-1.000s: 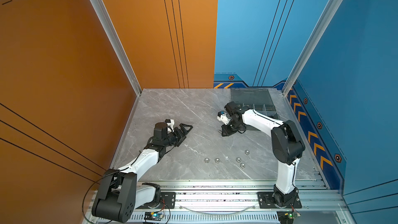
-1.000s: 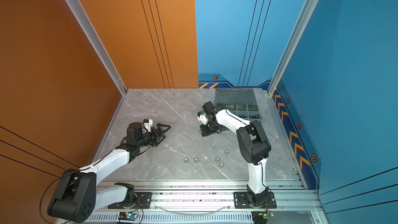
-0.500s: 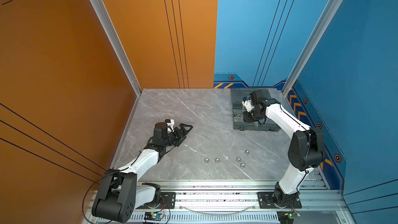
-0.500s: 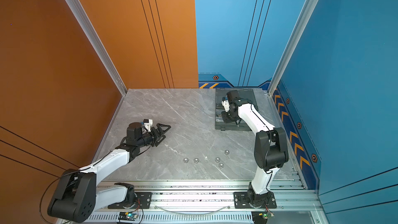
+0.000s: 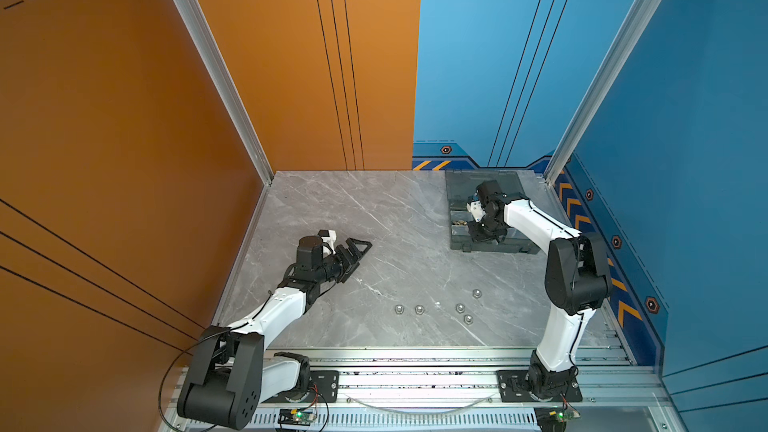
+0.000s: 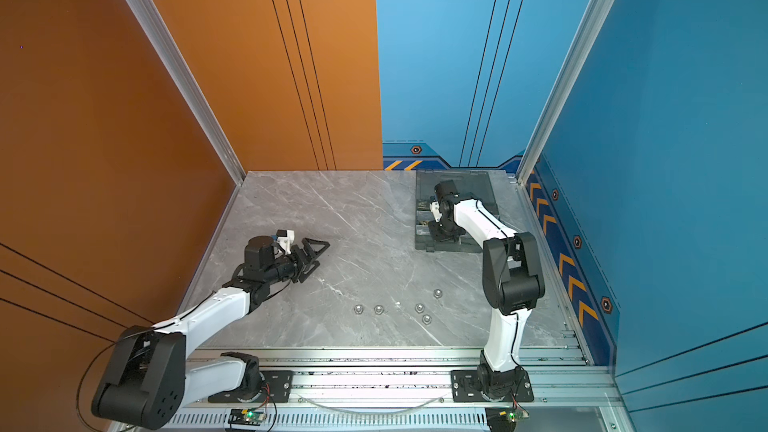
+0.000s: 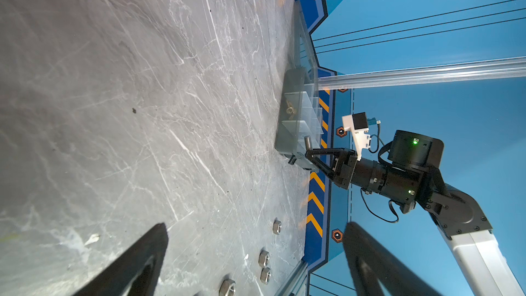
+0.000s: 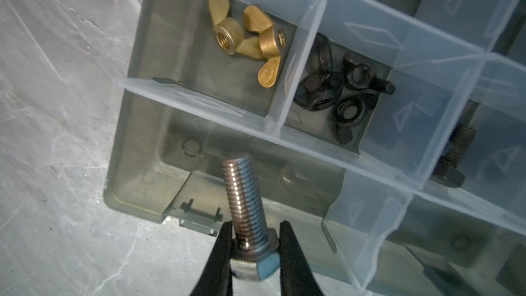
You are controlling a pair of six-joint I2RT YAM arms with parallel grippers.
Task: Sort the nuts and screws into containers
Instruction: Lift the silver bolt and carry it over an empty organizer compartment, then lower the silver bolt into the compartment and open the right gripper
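A silver bolt [image 8: 244, 203] is pinched by its hex head between the fingers of the right gripper [image 8: 254, 240]. Its threaded shaft points out past the fingertips, over a corner compartment of the box [image 8: 113, 172]. Beyond the shaft's tip, brass wing nuts [image 8: 247, 41] are seen in one compartment and black nuts [image 8: 336, 89] in the next. A black bolt [image 8: 455, 152] lies farther aside. The left gripper [image 5: 359, 250] is kept low over the table [image 5: 374, 209], its fingers spread with nothing between them. Five silver nuts [image 5: 419, 309] lie loose off to one side, well apart from the box.

Right arm [image 5: 536, 218] hides part of organiser box [image 5: 457, 238].
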